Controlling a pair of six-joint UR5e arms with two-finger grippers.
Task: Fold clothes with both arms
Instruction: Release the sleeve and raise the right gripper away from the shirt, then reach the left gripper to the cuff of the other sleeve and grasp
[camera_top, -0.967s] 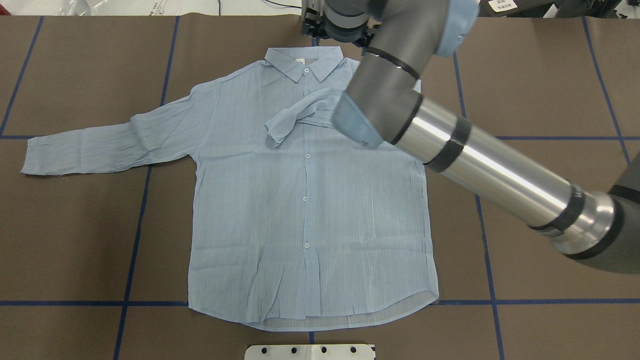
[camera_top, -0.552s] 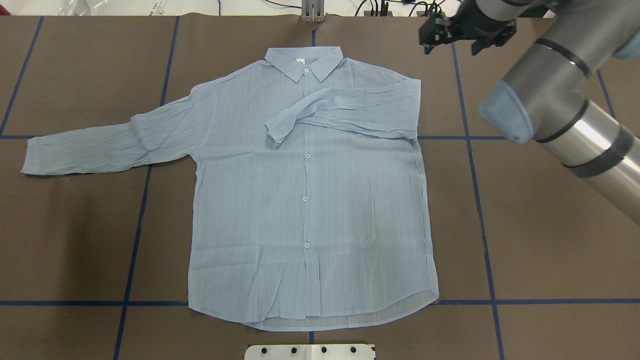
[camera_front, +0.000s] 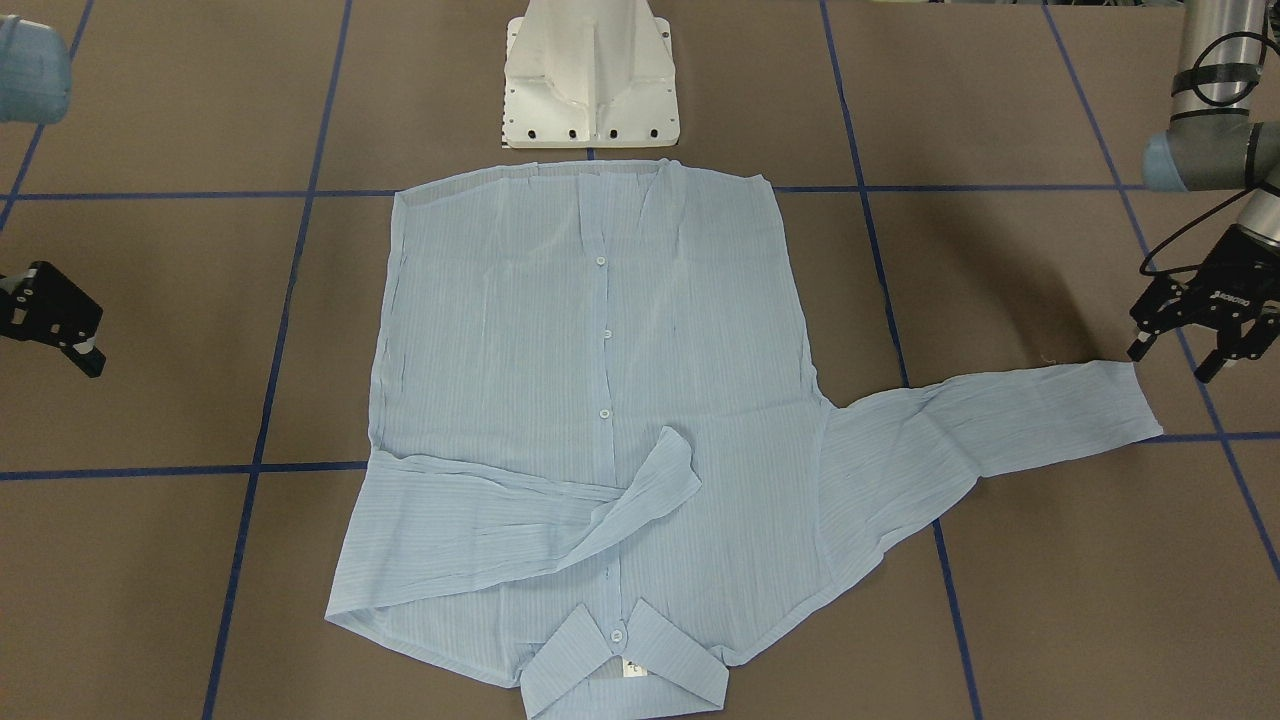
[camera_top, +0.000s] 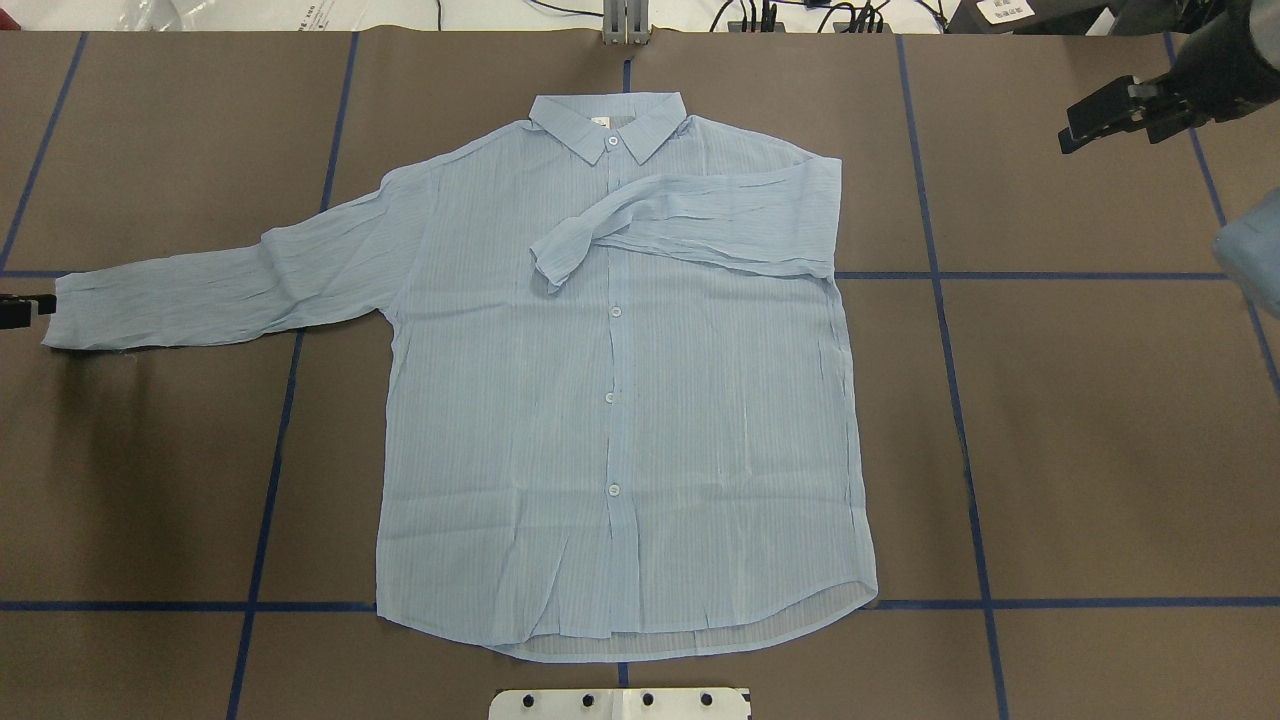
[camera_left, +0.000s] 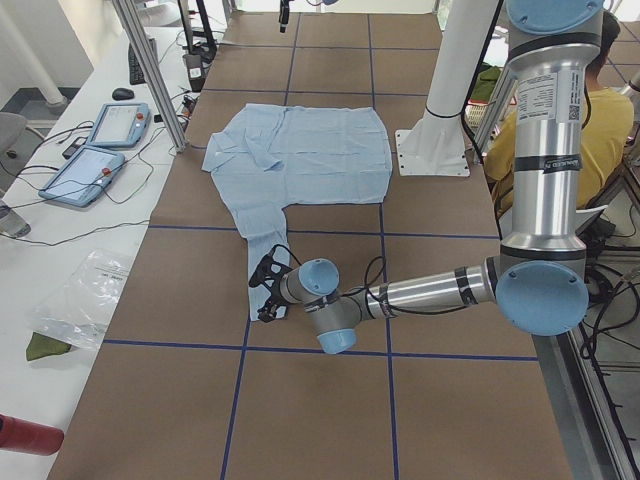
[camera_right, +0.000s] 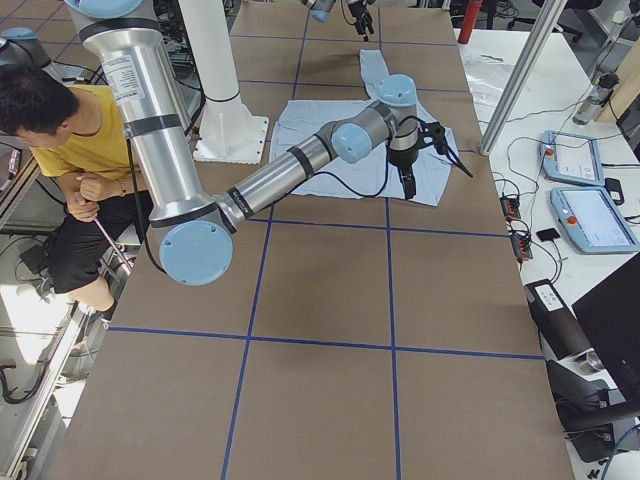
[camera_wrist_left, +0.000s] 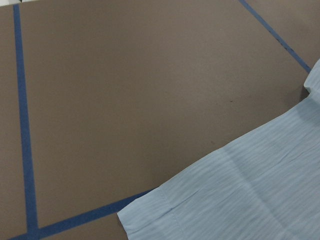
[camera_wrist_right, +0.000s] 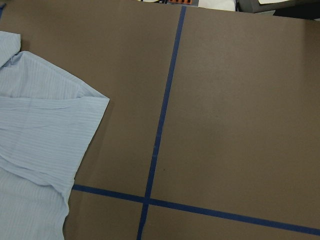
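Note:
The pale blue shirt (camera_top: 620, 400) lies flat and buttoned on the brown table, collar at the far side. One sleeve (camera_top: 700, 220) is folded across the chest. The other sleeve (camera_front: 1000, 420) stretches out sideways. My left gripper (camera_front: 1172, 365) hangs open just beyond that sleeve's cuff (camera_wrist_left: 225, 200), with nothing between its fingers. It barely shows at the overhead view's left edge. My right gripper (camera_top: 1110, 125) is open and empty, out over bare table well to the side of the shirt's folded shoulder (camera_wrist_right: 45, 140).
The white pedestal base (camera_front: 590, 80) stands just to the near side of the shirt's hem. Blue tape lines (camera_top: 940, 275) grid the table. A seated person in a yellow top (camera_right: 90, 150) is beside the robot. Teach pendants (camera_left: 100, 145) and a metal post (camera_left: 150, 70) stand past the far edge.
My right arm has swung off the shirt's collar area to the far right of the table. The folded sleeve stays put. My left gripper's tip now shows by the outstretched cuff.

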